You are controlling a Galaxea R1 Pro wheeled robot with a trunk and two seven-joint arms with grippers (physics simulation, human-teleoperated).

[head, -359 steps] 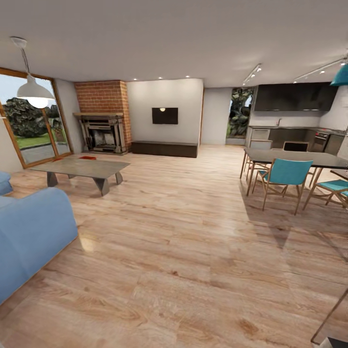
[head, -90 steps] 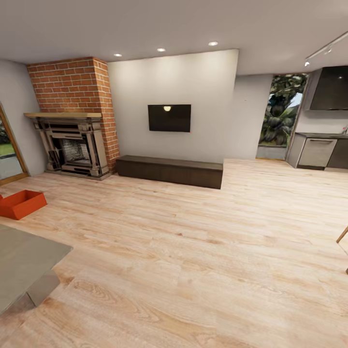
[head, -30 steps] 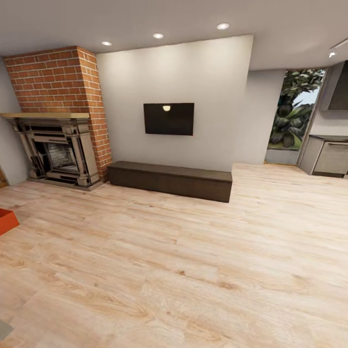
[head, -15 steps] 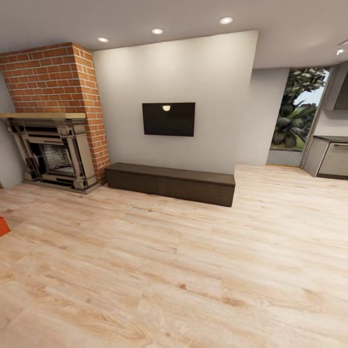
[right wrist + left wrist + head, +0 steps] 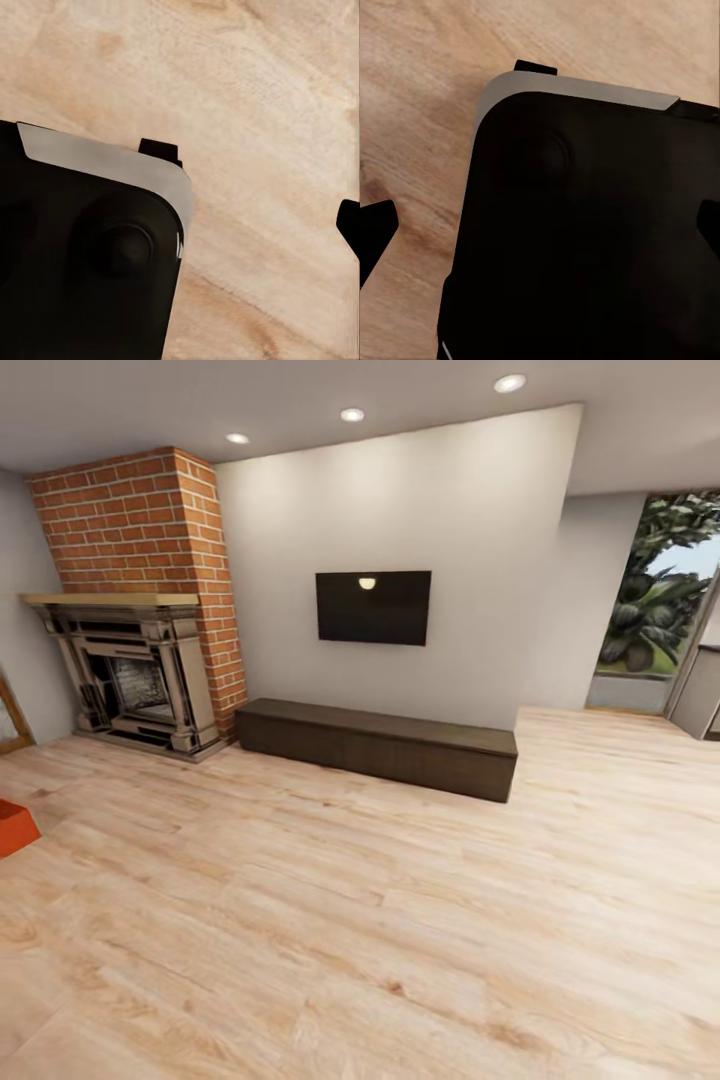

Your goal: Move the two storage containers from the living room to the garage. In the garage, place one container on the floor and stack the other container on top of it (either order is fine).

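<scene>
One storage container (image 5: 14, 826) shows as a red-orange corner at the left edge of the head view, sitting on the light wood floor (image 5: 380, 920) of the living room, well to the left of the brick fireplace (image 5: 140, 680) and the low dark bench (image 5: 380, 745) under the wall television (image 5: 373, 607). The rest of it is cut off by the frame, so I cannot tell which way its long axis runs or how its open top faces; only a slanted edge is visible.

From its plain thin walls I would judge it light and fairly stiff, smooth enough to slip (a rim pinch on one wall, or one gripper on each short wall, looks the safest hold), and empty as far as can be seen.

Both wrist views look down past the robot's dark base (image 5: 585, 240) onto floorboards. Each shows dark fingertips at the picture's edges with wide floor between, so both grippers appear spread open and hold nothing
</scene>
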